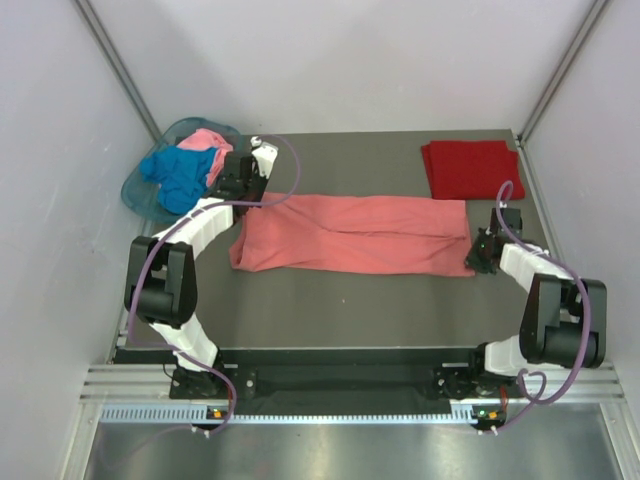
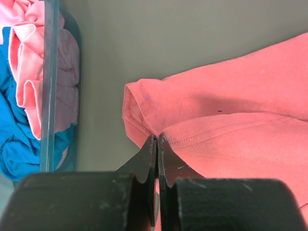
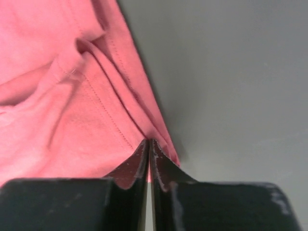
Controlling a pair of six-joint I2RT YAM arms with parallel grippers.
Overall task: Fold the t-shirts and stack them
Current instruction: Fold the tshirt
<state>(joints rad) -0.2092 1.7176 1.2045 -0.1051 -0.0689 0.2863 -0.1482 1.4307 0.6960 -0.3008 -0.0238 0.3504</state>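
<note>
two arms stretch low, left gripper and right gripper clamped on salmon-coral t-shirt ends.

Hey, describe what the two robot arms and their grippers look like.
Both the left arm and right arm have black joint housings, white links and a looping purple cable. The left gripper and right gripper have black, tapering fingers.

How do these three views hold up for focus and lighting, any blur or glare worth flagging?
Top external: even, soft light, no harsh shadows, salmon shirt sharp. Left wrist: left hand blurred near the lens, shirt stitching crisp. Right wrist: right hand soft too, a faint shadow along the shirt's edge; no glare.
</note>
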